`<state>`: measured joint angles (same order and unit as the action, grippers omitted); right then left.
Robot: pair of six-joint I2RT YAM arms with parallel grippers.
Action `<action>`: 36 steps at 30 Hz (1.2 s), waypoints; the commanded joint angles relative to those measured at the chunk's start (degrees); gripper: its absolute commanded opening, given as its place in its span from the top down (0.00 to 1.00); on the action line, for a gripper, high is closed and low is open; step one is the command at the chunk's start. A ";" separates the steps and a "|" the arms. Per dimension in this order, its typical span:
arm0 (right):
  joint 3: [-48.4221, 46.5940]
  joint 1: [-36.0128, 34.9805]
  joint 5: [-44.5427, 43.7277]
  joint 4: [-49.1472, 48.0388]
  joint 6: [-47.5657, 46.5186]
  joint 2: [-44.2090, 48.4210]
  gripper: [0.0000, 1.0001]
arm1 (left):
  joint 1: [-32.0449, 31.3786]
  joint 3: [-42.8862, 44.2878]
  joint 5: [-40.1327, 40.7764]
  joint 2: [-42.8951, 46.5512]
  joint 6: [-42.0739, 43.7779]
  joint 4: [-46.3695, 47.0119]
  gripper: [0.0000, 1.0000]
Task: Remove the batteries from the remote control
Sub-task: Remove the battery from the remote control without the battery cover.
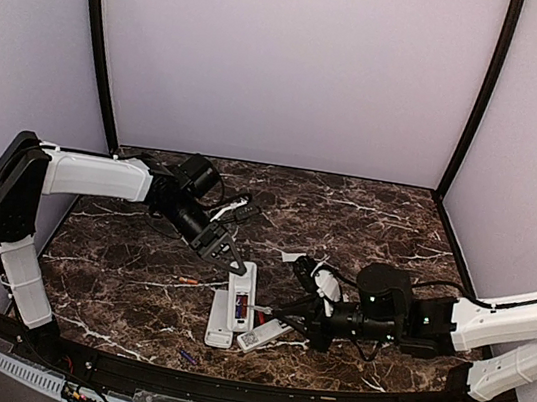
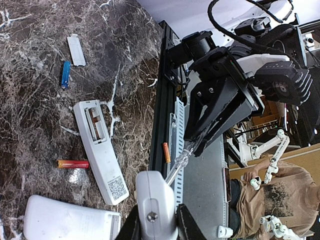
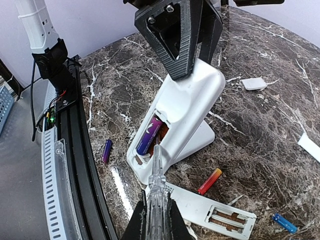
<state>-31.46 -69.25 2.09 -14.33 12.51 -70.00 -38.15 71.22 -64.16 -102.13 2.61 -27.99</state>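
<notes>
- Step in hand: prying a cell out of a remote's open battery bay, judged from the pose.
- left hand (image 2: 157, 210) pinches the top end of the white remote (image 3: 192, 105), holding it tilted with its lower end held up off the table (image 3: 260, 130).
- right hand (image 3: 156, 220) is pressed together on a clear pry tool (image 3: 156, 185); the tip sits at the bay's long side, just beside the purple battery (image 3: 150, 135) seated inside.
- Next move, as a guess: get the tip under the cell's end and lever it up while the other hand keeps the remote steady; a slip could skate off the plastic.
- Other cells lie loose on the table: red-orange cell (image 3: 209, 181), blue cell (image 3: 283, 223), second purple cell (image 3: 106, 150).
- emptied remote (image 3: 220, 212) lies flat nearby, bay open; white cover (image 3: 254, 83) lies apart.
- Surface is dark brown marble with white veins, glossy; black rail (image 3: 80, 150) runs along the near edge.
- Room: plain lavender walls (image 1: 289, 63) on three sides.
</notes>
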 commanded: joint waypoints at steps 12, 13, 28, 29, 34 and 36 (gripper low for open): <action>1.14 2.03 1.39 -6.14 1.38 -1.74 1.00 | -0.54 1.51 6.45 1.88 0.17 1.44 1.00; 1.21 2.20 1.49 -6.43 1.33 -1.97 1.00 | -0.48 1.53 6.87 1.90 0.14 1.73 1.00; 0.25 6.04 9.50 -11.16 2.18 -6.99 1.00 | 0.65 1.33 10.56 2.59 -0.84 5.15 1.00; 0.20 6.33 10.40 -11.28 2.24 -7.19 1.00 | 0.68 1.30 10.95 2.62 -0.81 5.49 1.00; 0.00 7.25 12.08 -11.60 2.47 -7.02 1.00 | 0.96 1.16 12.67 2.63 -0.84 6.36 1.00; -0.24 7.74 13.54 -11.95 2.75 -7.28 1.00 | 0.97 1.08 13.12 2.63 -0.85 6.78 1.00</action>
<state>-30.74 -61.89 9.69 -22.24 14.28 -76.93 -37.71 71.24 -53.28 -102.10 1.65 -24.25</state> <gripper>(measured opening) 0.078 0.200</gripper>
